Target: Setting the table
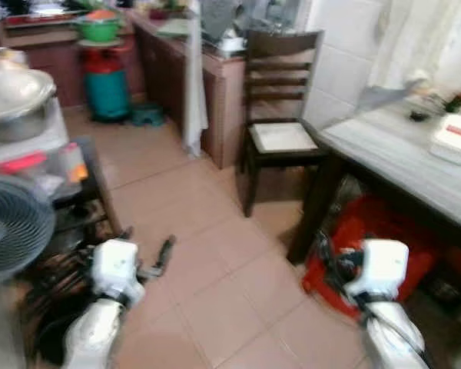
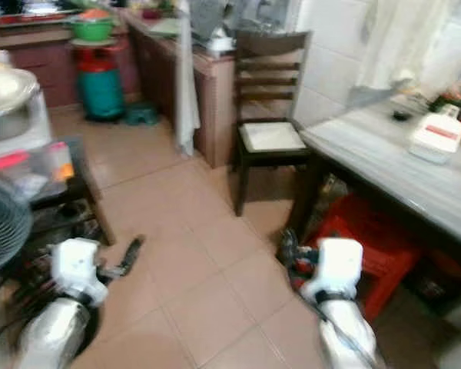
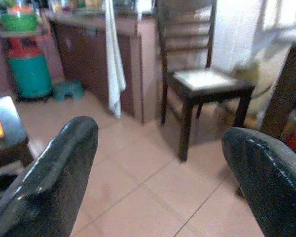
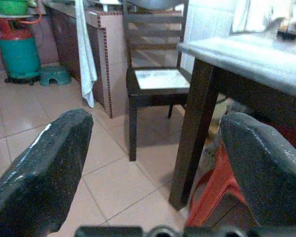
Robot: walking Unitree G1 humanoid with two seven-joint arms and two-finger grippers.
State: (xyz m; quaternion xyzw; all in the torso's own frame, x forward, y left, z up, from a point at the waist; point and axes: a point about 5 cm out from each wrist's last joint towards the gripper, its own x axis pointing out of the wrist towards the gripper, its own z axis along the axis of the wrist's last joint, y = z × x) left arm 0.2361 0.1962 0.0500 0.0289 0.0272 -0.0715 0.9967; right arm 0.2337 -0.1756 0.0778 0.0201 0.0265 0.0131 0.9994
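Note:
A grey dining table (image 1: 399, 154) stands at the right, with a white box with a red label (image 1: 455, 140) and a few small blurred items at its far end. A dark wooden chair (image 1: 280, 138) with a pale seat stands at the table's left end. Both arms hang low over the tiled floor. My left gripper (image 3: 158, 182) is open with nothing between its fingers (image 1: 163, 257), and the chair is seen beyond it. My right gripper (image 4: 153, 173) is open and empty too, down by the table's dark leg (image 4: 190, 138).
A red plastic stool sits under the table. At the left are a fan (image 1: 11, 227) and a low black stand (image 1: 92, 184) holding tubs and a metal basin. A tiled counter (image 1: 215, 84) with a hanging white towel (image 1: 194, 84) and a teal gas cylinder (image 1: 106, 88) lie ahead.

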